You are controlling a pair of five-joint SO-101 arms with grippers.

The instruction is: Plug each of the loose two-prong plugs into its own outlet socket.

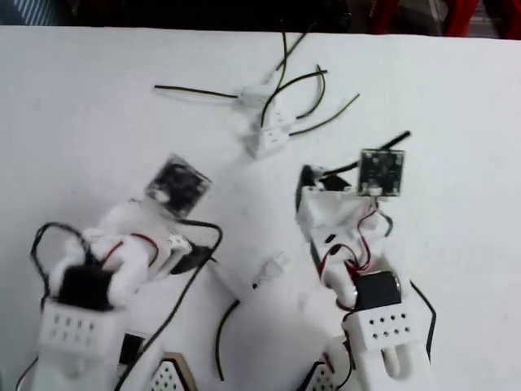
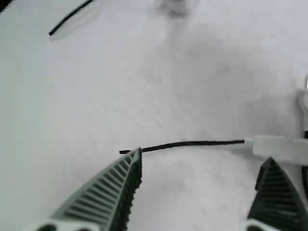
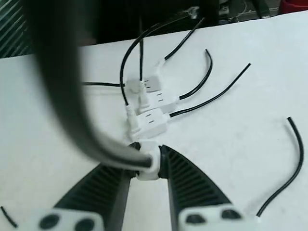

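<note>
Right wrist view: I find the right pincer clamped on a white plug, held just short of the sockets. The high view places those sockets mid-surface, beyond both arms. Left wrist view: left pincer spread wide, a loose socket with its black cord lying flat beside one fingertip

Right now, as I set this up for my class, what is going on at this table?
Two robot arms are working with plugs and sockets on a white table. The right gripper is shut on a white plug with a black cord, close to the cluster of white sockets. The left gripper is open over a loose socket, whose cord runs across the gap between its fingers, not yet grasped.
</note>
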